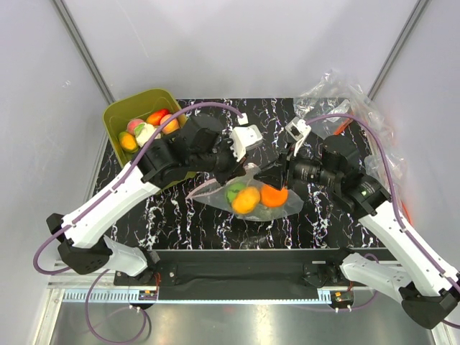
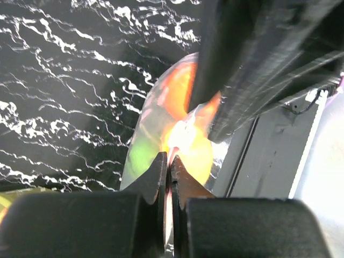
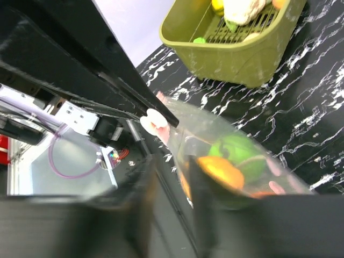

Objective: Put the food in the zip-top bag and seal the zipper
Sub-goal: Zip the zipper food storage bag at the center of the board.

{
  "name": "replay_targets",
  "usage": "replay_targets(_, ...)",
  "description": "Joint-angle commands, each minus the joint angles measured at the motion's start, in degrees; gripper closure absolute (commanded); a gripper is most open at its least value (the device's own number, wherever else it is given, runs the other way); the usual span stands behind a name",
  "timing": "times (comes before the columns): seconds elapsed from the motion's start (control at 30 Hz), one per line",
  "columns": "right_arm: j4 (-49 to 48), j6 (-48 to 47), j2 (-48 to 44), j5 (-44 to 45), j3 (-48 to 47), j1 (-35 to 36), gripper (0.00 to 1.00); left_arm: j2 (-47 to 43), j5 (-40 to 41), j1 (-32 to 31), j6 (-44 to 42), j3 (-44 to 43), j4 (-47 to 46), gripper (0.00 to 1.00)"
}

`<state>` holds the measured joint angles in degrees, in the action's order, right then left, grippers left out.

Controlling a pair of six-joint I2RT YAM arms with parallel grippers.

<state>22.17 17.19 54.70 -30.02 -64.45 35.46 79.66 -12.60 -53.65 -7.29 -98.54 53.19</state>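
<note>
The zip-top bag [image 1: 248, 195] lies at the table's middle, holding a green lime [image 1: 234, 192] and two orange pieces [image 1: 246, 200]. My left gripper [image 1: 241, 169] is at the bag's far edge. In the left wrist view my left gripper [image 2: 169, 161] is shut on the pink-red zipper [image 2: 168, 209], with the bag [image 2: 161, 129] beyond it. My right gripper [image 1: 272, 175] is at the bag's far edge, just right of the left one. In the right wrist view its blurred fingers [image 3: 199, 204] stand apart beside the bag [image 3: 226, 140], lime [image 3: 239, 153] and orange [image 3: 220, 169]. More food [image 1: 147, 128] sits in the tub.
The olive-green tub [image 1: 122, 115] stands at the back left and shows in the right wrist view [image 3: 231, 59]. Crumpled plainer clear bags [image 1: 338, 97] lie at the back right. Both grippers are close together over the bag. The table's black front rail [image 1: 244, 269] runs along the near edge.
</note>
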Motion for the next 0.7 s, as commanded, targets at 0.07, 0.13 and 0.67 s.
replay_targets(0.07, -3.18, -5.49, -3.28, -1.44, -0.68, -0.04, 0.41, 0.05, -2.69, 0.12, -0.45, -6.29, 2.70, 1.00)
replay_targets(0.13, -4.24, -6.29, -4.07, -3.20, -0.07, -0.04, 0.38, 0.67, -4.18, 0.12, -0.71, -7.62, 4.55, 1.00)
replay_targets(0.67, -9.78, -9.37, 0.85, -9.88, 0.02, 0.04, 0.46, -0.38, -8.32, 0.12, -0.62, -8.77, 6.84, 1.00)
